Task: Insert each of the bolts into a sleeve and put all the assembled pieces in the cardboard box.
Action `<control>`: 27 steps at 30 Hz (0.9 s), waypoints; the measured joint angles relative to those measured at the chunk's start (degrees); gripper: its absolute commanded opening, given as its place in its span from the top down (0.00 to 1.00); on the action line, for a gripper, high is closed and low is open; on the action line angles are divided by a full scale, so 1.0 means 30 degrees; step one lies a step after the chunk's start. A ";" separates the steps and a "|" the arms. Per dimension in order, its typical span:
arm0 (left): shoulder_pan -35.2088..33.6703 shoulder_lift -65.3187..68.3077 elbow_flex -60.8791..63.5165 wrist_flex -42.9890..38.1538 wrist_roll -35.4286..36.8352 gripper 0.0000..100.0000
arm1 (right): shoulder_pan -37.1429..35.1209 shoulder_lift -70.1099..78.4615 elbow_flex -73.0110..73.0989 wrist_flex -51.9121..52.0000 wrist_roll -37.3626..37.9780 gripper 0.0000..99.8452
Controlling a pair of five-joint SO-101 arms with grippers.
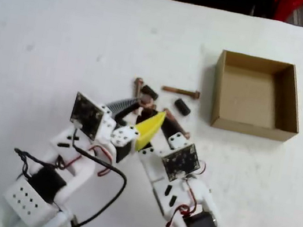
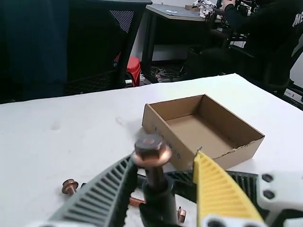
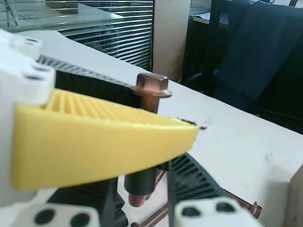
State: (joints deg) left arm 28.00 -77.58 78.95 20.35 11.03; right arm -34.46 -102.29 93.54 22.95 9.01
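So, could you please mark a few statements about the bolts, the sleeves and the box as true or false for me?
1. The cardboard box holds nothing. True.
2. A bolt stands upright in a black sleeve. True.
3. Every bolt is already in a sleeve. False: a loose bolt lies bare on the table beside the box, with a loose sleeve close by it.
4. The box is tipped onto its side. False: it sits flat with its opening facing up.
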 measured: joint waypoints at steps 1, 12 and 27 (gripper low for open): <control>0.0000 0.0000 0.0000 0.0000 0.0000 0.78 | 0.0029 0.0000 0.0000 0.0000 0.0000 0.98; 0.0000 0.0000 0.0000 0.0000 -0.0029 0.78 | 0.0029 0.0000 0.0000 0.0029 0.0000 0.98; -0.1201 0.0000 -0.0059 -0.0029 -0.1875 0.78 | 0.0059 0.0000 0.0000 0.0147 0.0059 0.98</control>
State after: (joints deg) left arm 24.40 -77.58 78.77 20.26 5.41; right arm -34.29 -102.29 93.54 23.38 9.19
